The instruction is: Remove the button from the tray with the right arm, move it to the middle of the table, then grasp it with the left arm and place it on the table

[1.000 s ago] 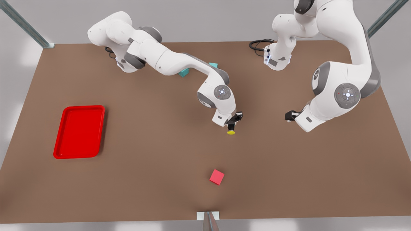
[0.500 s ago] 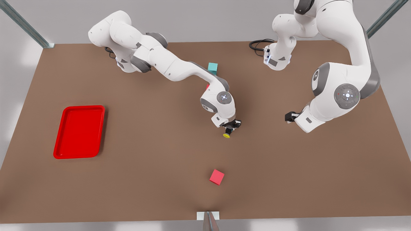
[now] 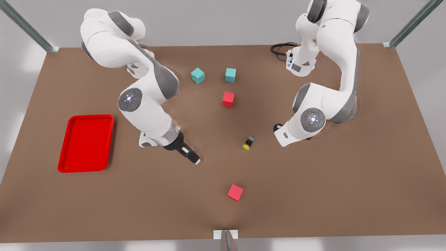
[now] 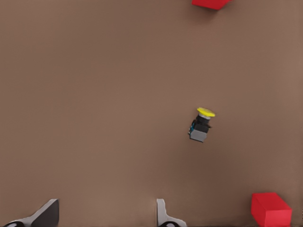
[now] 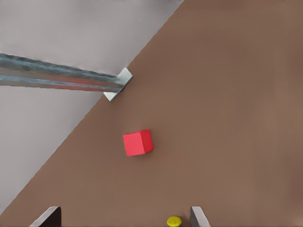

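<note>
Now the button [image 3: 248,143] is lying on its side on the table [image 3: 331,188], free of both claws. The empty tray [image 3: 63,153] is sitting well apart from the button, toward the front view's left. The left wrist view is showing the left gripper [image 4: 106,218] spread wide and empty, with one red cube [image 4: 270,209] on each side of the button. The right gripper [image 5: 123,220] is also gaping empty, the button's yellow cap just beside one finger [image 5: 198,216].
</note>
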`<state>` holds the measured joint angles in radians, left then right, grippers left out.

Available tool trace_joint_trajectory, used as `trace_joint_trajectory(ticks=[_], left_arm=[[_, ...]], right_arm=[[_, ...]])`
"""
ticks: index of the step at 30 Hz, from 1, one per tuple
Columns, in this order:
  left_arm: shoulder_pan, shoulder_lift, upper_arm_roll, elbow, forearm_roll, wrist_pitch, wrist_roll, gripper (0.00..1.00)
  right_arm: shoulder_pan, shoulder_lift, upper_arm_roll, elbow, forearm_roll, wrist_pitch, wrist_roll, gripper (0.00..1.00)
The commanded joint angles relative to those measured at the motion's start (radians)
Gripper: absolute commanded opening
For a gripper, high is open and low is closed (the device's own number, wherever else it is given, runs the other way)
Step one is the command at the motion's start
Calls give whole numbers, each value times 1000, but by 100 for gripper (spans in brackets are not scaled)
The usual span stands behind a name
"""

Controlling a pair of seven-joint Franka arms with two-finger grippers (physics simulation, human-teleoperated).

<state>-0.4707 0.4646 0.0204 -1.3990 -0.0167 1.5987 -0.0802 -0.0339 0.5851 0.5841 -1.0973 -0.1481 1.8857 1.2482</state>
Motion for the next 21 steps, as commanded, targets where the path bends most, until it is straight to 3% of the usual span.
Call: trace_joint_trajectory(ticks=[1, 2, 3, 4, 5, 9, 10, 14, 21], left_arm=[[-86, 74, 0, 0, -20, 139, -15, 100], [-92, 106, 1, -9, -60, 224, -32, 100], [-100, 109, 1, -64, -65, 332, -46, 100], [-101, 105, 0, -135, -78, 441, -46, 100], [-101, 104, 0, -210, -80, 570, -39, 100], [-108, 97, -5, -344, -75, 708, 122, 100], [-108, 98, -17, -380, -74, 774, 166, 100], [-111, 108, -36, -459, -71, 899, 269, 100], [-111, 149, -37, -463, -28, 903, 287, 100]], right_arm=[[-244, -122, -27, -203, 33, -234, -1033, 100], [-137, -174, -372, -228, 191, -206, -1343, 100], [-3, -269, -583, -236, 257, -276, -1403, 100], [-1, -384, -583, -334, 229, -327, -1340, 100], [3, -396, -580, -377, 211, -321, -1331, 100], [14, -395, -578, -352, 205, -349, -1221, 100], [86, -395, -578, -308, 26, -407, -1181, 100], [74, -396, -578, -251, 96, -422, -1182, 100], [69, -395, -580, -245, 96, -422, -1187, 100]])
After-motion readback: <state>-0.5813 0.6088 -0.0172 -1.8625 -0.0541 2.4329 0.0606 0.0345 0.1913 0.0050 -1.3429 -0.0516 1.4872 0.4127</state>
